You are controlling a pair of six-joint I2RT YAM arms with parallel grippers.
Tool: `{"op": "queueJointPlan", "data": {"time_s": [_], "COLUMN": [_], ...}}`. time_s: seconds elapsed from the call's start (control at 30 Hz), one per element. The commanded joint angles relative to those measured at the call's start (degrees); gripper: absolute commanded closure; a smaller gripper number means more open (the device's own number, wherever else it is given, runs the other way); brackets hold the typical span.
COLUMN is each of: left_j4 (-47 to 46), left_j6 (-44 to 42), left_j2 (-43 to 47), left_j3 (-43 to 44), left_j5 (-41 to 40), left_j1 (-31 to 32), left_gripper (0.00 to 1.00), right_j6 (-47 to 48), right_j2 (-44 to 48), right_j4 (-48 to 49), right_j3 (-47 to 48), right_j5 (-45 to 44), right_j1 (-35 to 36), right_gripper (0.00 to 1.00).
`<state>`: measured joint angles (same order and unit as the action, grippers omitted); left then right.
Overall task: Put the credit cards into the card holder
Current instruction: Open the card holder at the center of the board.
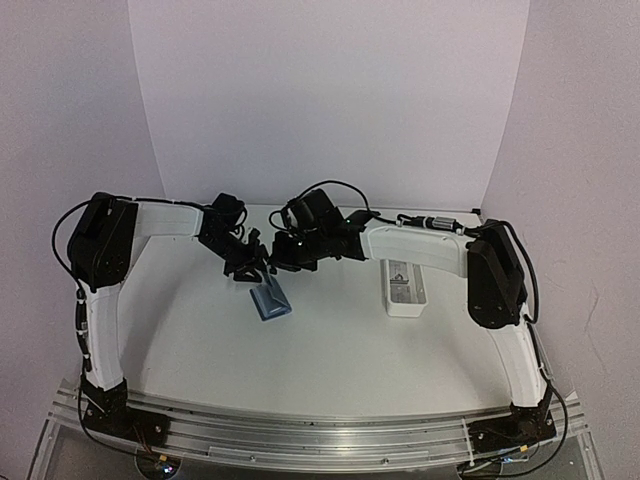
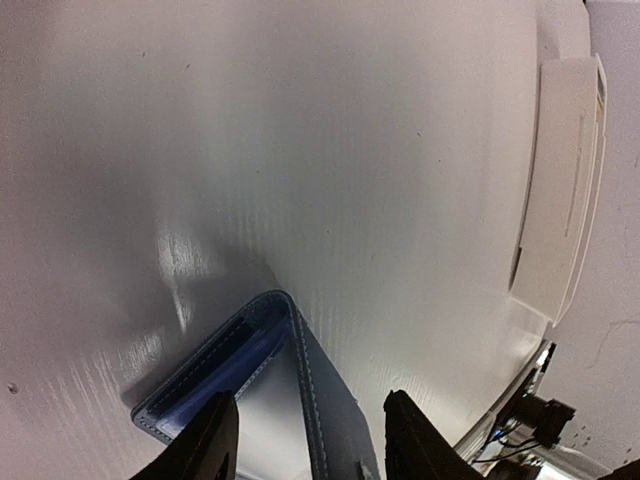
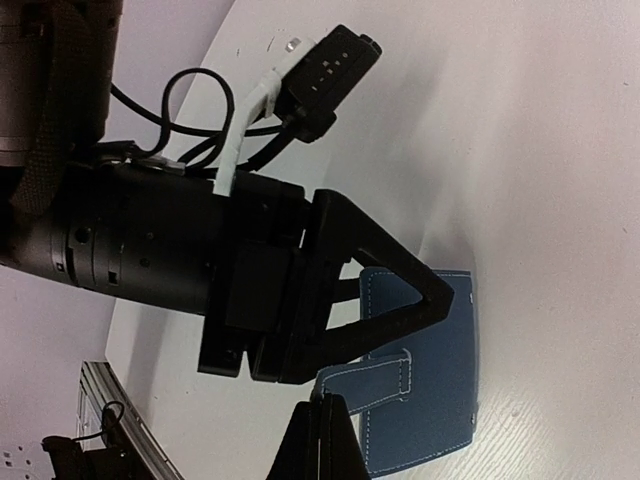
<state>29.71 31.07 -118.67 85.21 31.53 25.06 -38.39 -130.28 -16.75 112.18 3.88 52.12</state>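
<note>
White table (image 1: pixel 340 340) below, left tool (image 2: pixel 305 440) (fingers (image 2: pixel 205 445) apart) straddles card holder (image 2: pixel 250 350).

The black-and-white left arm (image 1: pixel 165 218) bends in toward the middle. Its black two-finger left gripper (image 2: pixel 305 430) points down, with its fingers spread apart. The black-and-white right arm (image 1: pixel 420 248) reaches in too. Its black right gripper (image 3: pixel 320 420) is squeezed tight together.

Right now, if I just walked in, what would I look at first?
The left gripper and the right gripper nearly touch above the middle of the white table. Just under them lies a blue card holder, and a white tray sits off to the right.
</note>
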Motion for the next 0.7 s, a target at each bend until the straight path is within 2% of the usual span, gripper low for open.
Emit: {"op": "queueJointPlan", "data": {"time_s": [0.0,0.03,0.07,0.1,0.13,0.23,0.3,0.33,0.43,0.5,0.6,0.67], "left_j4": [0.8,0.8,0.8,0.9,1.0,1.9,2.9,3.4,4.0,4.3,4.1,4.1], "left_j6": [1.8,2.1,2.1,2.4,2.8,4.2,5.2,5.5,6.1,6.8,7.6,7.7], "left_j2": [-0.4,-0.2,-0.1,0.1,0.3,1.2,1.9,2.3,2.6,2.9,2.9,3.1], "left_j3": [2.5,2.4,2.5,2.7,2.8,2.6,2.3,2.2,2.0,1.7,1.6,1.7], "left_j5": [-0.7,-0.8,-0.8,-1.0,-1.3,-2.2,-3.1,-3.8,-4.4,-4.3,-3.4,-3.3], "left_j1": [0.5,0.6,0.5,0.5,0.5,0.5,0.6,0.5,0.5,0.5,0.6,0.6], "left_gripper": [0.60,0.72,0.75,0.92,0.99,1.00,1.00,1.00,1.00,1.00,1.00,1.00], "right_j6": [0.7,1.1,1.2,1.6,2.1,5.1,8.8,11.2,14.0,16.1,21.3,21.4], "right_j2": [2.7,2.9,3.0,3.1,2.9,2.0,2.7,3.6,5.2,5.5,2.6,0.8], "right_j4": [1.5,1.5,1.5,1.6,1.7,1.7,1.7,1.7,1.6,1.6,0.8,-1.0], "right_j3": [-1.1,-1.5,-1.7,-1.9,-2.0,-1.3,-2.1,-3.4,-5.8,-7.1,-6.0,-4.3], "right_j5": [2.4,2.4,2.4,2.7,3.5,5.5,1.3,-3.0,-12.6,-19.7,-25.4,-28.7], "right_j1": [0.2,0.2,0.2,0.3,0.3,0.7,2.3,3.6,6.1,9.0,12.6,13.4], "right_gripper": [1.00,1.00,1.00,1.00,1.00,1.00,0.67,0.54,0.41,0.27,0.21,0.21]}}
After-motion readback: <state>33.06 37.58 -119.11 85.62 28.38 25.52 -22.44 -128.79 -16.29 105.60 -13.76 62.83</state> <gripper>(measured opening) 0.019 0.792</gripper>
